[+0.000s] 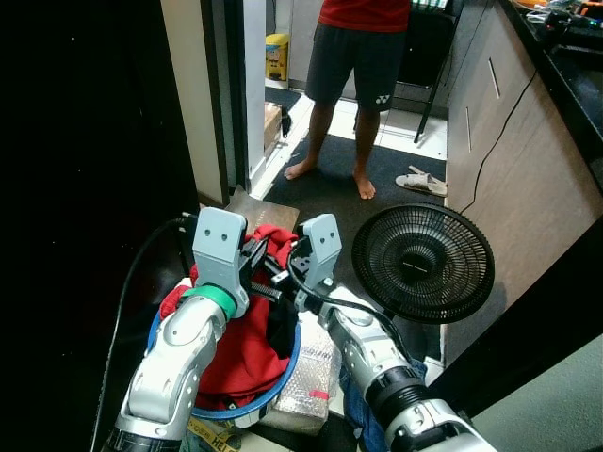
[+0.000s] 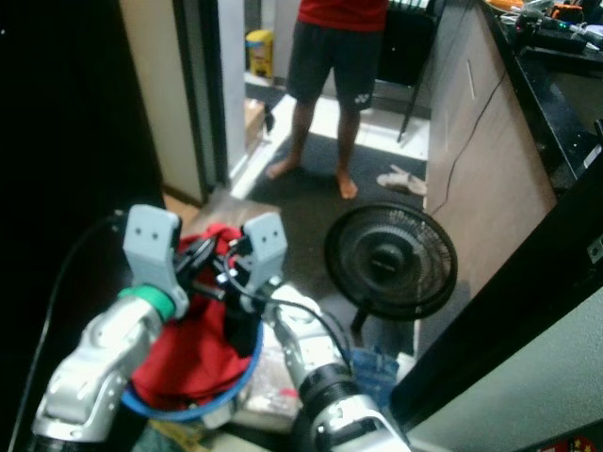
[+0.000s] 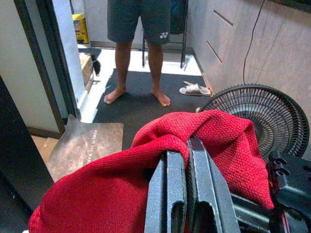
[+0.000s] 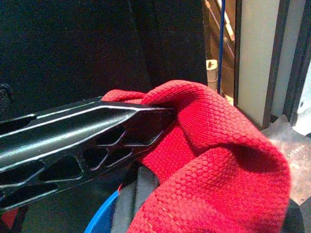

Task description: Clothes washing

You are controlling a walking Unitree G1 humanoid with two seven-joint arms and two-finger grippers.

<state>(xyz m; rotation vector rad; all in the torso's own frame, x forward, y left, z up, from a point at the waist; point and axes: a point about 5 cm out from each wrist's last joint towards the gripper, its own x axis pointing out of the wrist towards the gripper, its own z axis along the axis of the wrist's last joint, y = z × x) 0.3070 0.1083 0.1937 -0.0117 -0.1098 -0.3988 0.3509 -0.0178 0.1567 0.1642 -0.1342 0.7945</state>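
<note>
Your left gripper (image 3: pixel 187 145) has its two black fingers (image 3: pixel 167 184) pressed together on a fold of the red knitted garment (image 1: pixel 247 339), so it is clamped on the cloth. Your right gripper (image 4: pixel 167 114) is at the same garment from the right side, its fingers open around the red fabric. The two grippers meet close together above the blue basket (image 1: pixel 283 372), and the garment hangs from the left one down into it. The basket sits near you, on the floor at the left, against a dark wall. Just to the right of it stands a black floor fan (image 1: pixel 422 264). Farther away a barefoot person (image 1: pixel 356 66) in dark shorts stands on a dark mat, with a sandal (image 1: pixel 421 182) beside.
</note>
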